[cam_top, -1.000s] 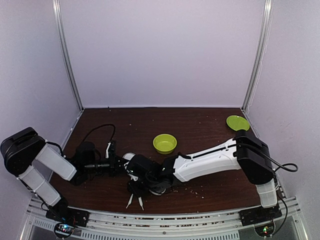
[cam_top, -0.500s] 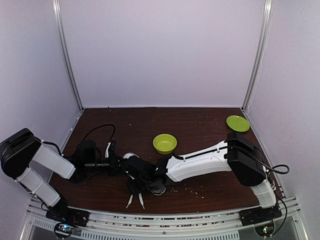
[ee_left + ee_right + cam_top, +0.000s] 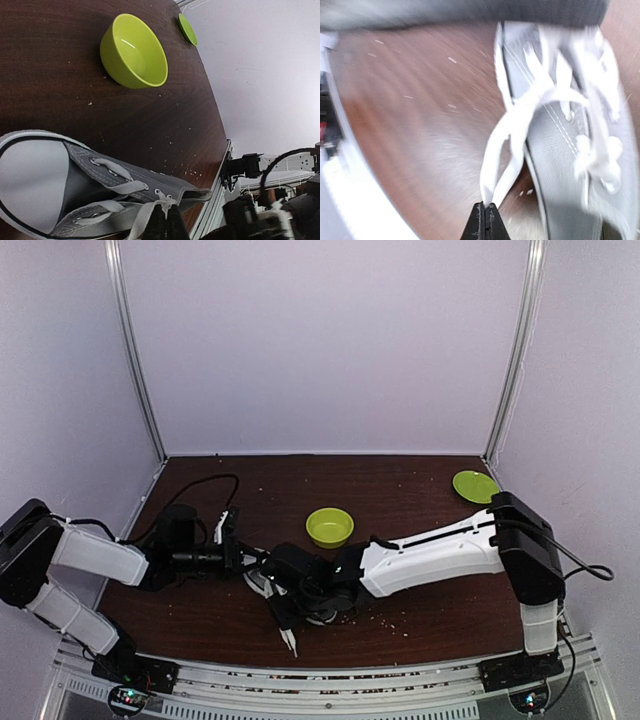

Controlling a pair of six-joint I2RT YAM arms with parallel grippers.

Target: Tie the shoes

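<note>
Right tool (image 3: 485,212) was shut narrow on a doubled lace (image 3: 506,140), and the two strands ran from its tips up to the shoe (image 3: 570,150). Left tool (image 3: 166,222) also looked closed on a lace strand, close to the top eyelets (image 3: 146,186). The shoe lay on the bench (image 3: 400,490) near its front edge, nearer to the arm bases than the bowl (image 3: 329,526).

To do this step well, I judge that both tools should pull apart slowly and evenly, low over the bench. In this way the crossing tightens without dragging the shoe. No grip should loosen before the lace is taut.

Top view showed the two tools meeting and the lace ends pointing to the near edge, but the right arm (image 3: 440,555) hid most of the shoe. Left wrist view showed the eyelets sharply. Right wrist view was blurred, yet only it showed how the lace was doubled.
</note>
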